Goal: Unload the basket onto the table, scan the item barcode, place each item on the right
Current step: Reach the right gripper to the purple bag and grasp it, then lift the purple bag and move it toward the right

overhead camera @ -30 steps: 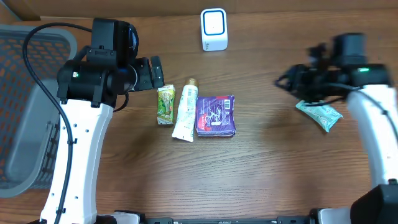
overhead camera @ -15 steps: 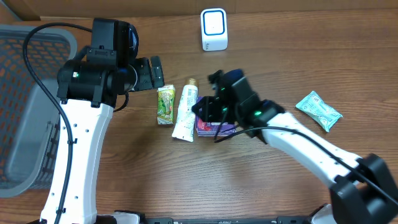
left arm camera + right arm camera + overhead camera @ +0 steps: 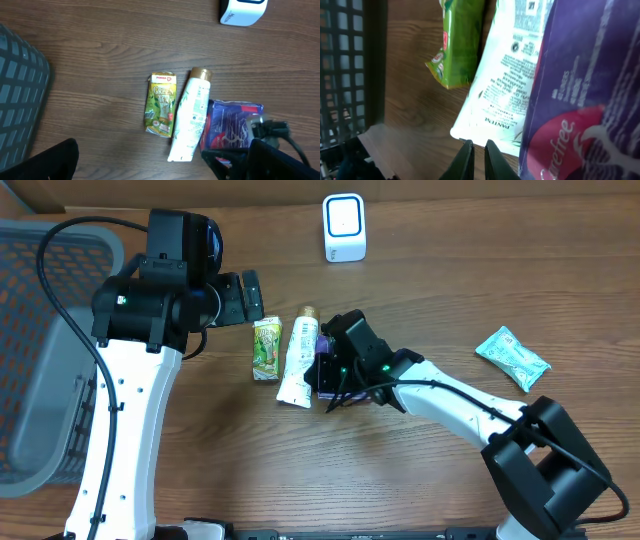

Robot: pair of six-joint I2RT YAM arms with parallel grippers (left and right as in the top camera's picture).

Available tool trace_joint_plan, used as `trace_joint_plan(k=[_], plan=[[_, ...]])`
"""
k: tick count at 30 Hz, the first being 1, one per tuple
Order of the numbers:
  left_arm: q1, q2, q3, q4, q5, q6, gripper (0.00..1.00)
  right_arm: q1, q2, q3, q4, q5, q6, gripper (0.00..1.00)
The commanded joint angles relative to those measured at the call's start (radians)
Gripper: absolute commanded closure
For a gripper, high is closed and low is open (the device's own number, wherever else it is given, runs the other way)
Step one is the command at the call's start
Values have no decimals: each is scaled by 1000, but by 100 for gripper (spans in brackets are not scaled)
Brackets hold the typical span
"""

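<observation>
Right wrist view shows the right gripper [image 3: 477, 146] closed just beside the purple packet [image 3: 580, 75].

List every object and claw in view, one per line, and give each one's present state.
Green tea drink carton: lying flat.
White plastic tube with gold cap: lying flat, capped.
Purple plastic packet: lying flat.
Teal foil sachet: lying flat, apart from the rest.
White scanner box: upright.
Grey mesh basket: upright.
Left claw: open, empty.
Right claw: shut, nothing visible between its tips.
</observation>
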Motion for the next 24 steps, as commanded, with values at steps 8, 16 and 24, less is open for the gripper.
trace_joint_plan(k=[8, 16, 24], plan=[[4, 4, 18, 1, -13, -7, 0, 104, 0, 0, -38, 274, 63, 90], [4, 4, 18, 1, -13, -7, 0, 23, -12, 2, -172, 308, 189, 92], [4, 4, 18, 1, -13, -7, 0, -144, -119, 6, -336, 296, 59, 92]])
